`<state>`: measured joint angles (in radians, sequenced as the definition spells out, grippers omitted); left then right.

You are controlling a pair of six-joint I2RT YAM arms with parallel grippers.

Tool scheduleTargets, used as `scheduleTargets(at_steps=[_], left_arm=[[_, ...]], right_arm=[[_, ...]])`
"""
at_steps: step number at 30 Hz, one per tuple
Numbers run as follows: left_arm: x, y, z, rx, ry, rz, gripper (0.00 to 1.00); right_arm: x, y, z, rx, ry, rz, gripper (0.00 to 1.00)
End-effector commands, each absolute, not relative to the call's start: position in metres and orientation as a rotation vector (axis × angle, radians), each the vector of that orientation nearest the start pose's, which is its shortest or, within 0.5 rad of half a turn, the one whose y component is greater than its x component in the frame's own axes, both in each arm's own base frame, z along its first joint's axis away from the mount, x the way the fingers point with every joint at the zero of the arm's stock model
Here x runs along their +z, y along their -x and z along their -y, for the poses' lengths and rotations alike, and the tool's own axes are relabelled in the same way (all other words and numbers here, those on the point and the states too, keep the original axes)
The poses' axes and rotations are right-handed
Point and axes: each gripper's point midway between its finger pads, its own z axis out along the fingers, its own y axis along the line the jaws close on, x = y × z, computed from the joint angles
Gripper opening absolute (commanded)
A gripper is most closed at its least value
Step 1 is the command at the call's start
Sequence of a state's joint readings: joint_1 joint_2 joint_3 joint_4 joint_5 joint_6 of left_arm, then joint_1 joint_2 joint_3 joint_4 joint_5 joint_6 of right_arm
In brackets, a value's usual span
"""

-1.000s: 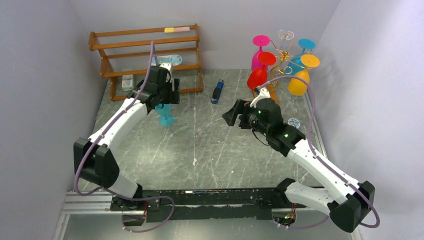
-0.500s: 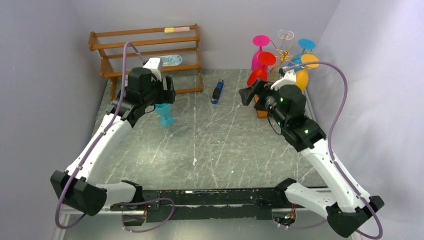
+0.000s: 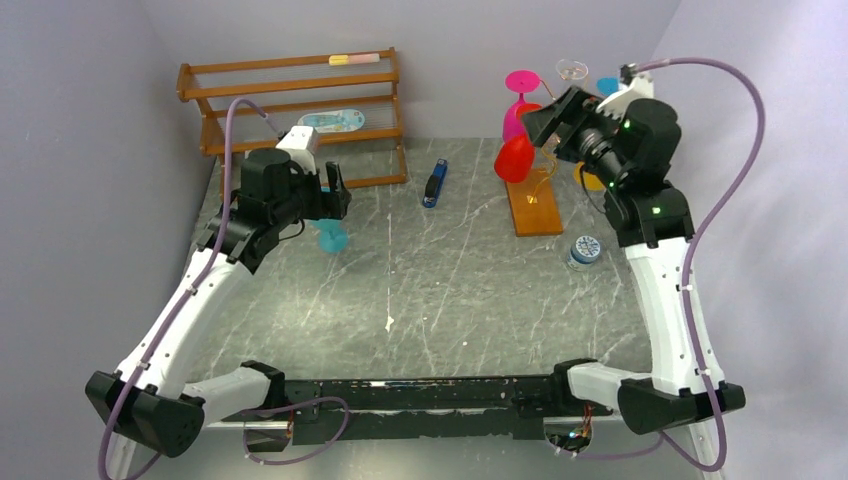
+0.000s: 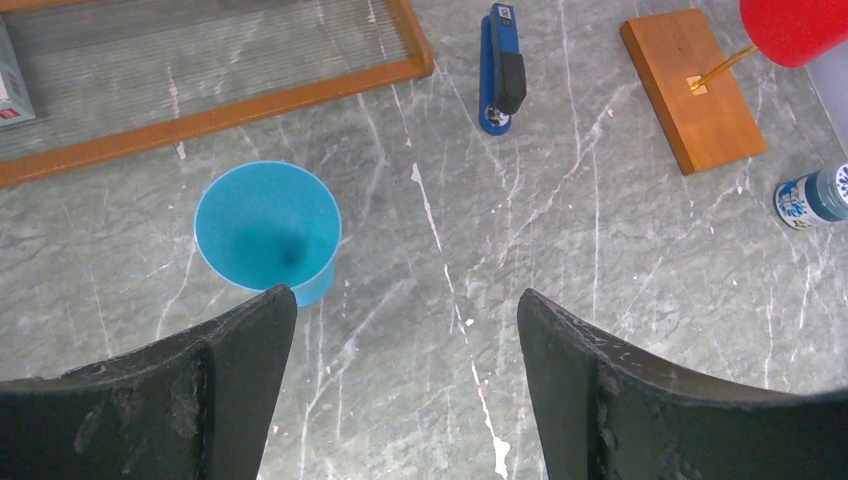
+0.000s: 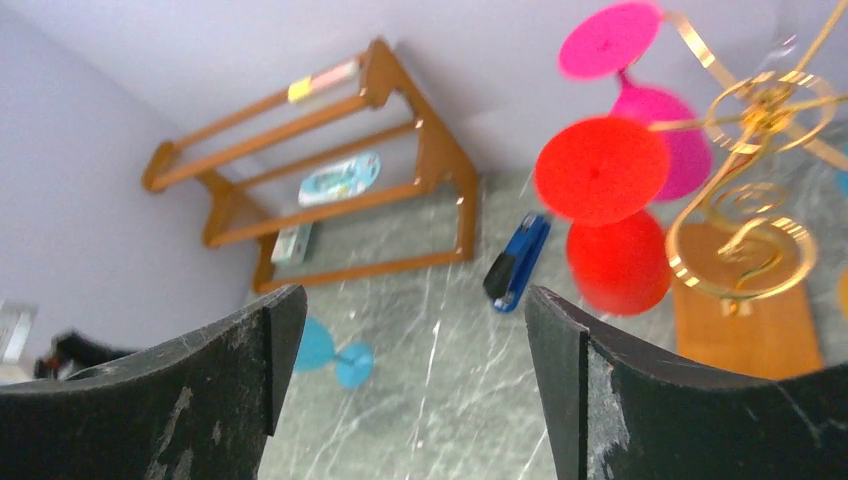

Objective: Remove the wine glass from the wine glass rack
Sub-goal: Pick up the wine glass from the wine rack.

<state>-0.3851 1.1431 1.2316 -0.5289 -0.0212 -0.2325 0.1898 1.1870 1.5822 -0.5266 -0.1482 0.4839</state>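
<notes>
The wine glass rack, gold wire (image 5: 760,180) on an orange-brown base (image 3: 533,205) (image 4: 695,90), stands at the back right. A red wine glass (image 3: 514,157) (image 5: 610,220) and a pink one (image 3: 520,85) (image 5: 650,110) hang upside down from it; other glasses are mostly hidden behind my right arm. My right gripper (image 3: 540,115) (image 5: 412,292) is raised beside the rack, open and empty, just right of the red glass. A light blue wine glass (image 3: 330,237) (image 4: 268,225) sits on the table at the left. My left gripper (image 3: 335,195) (image 4: 405,295) hovers open above it.
A brown slatted wooden shelf (image 3: 300,110) fills the back left. A blue stapler (image 3: 435,183) (image 4: 500,65) lies mid-back. A small bottle (image 3: 584,250) (image 4: 815,195) lies near the right arm. Grey walls close in on both sides.
My right arm rose and swung back-right from the table's middle up to the rack. My left arm pulled back and up from the blue glass, which stays on the table.
</notes>
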Motion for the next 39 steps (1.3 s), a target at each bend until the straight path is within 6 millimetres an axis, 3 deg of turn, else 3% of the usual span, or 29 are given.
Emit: scheduleTargets(at_steps=[1, 4, 6, 12, 16, 22, 31, 39], left_arm=[[0.290, -0.319, 0.148, -0.436, -0.166, -2.030, 0.86], [0.289, -0.313, 0.156, -0.497, -0.191, -2.047, 0.86], [0.289, -0.307, 0.160, -0.532, -0.203, -2.053, 0.86], [0.298, -0.288, 0.157, -0.575, -0.193, -2.012, 0.93], [0.303, -0.278, 0.153, -0.585, -0.178, -1.991, 0.96], [0.303, -0.268, 0.151, -0.604, -0.176, -1.975, 0.97], [0.301, -0.258, 0.145, -0.615, -0.137, -1.944, 0.96], [0.319, -0.254, 0.147, -0.640, -0.161, -1.873, 0.96]], right_arm=[[0.444, -0.367, -0.082, 0.530, -0.207, -1.728, 0.84], [0.438, -0.386, -0.063, 0.545, -0.259, -1.740, 0.80], [0.435, -0.393, -0.067, 0.604, -0.240, -1.748, 0.77], [0.425, -0.414, -0.049, 0.614, -0.281, -1.753, 0.70], [0.412, -0.426, -0.048, 0.614, -0.276, -1.791, 0.69], [0.398, -0.441, -0.047, 0.600, -0.271, -1.828, 0.60], [0.381, -0.457, -0.049, 0.629, -0.289, -1.869, 0.60], [0.369, -0.467, -0.048, 0.627, -0.302, -1.893, 0.59]])
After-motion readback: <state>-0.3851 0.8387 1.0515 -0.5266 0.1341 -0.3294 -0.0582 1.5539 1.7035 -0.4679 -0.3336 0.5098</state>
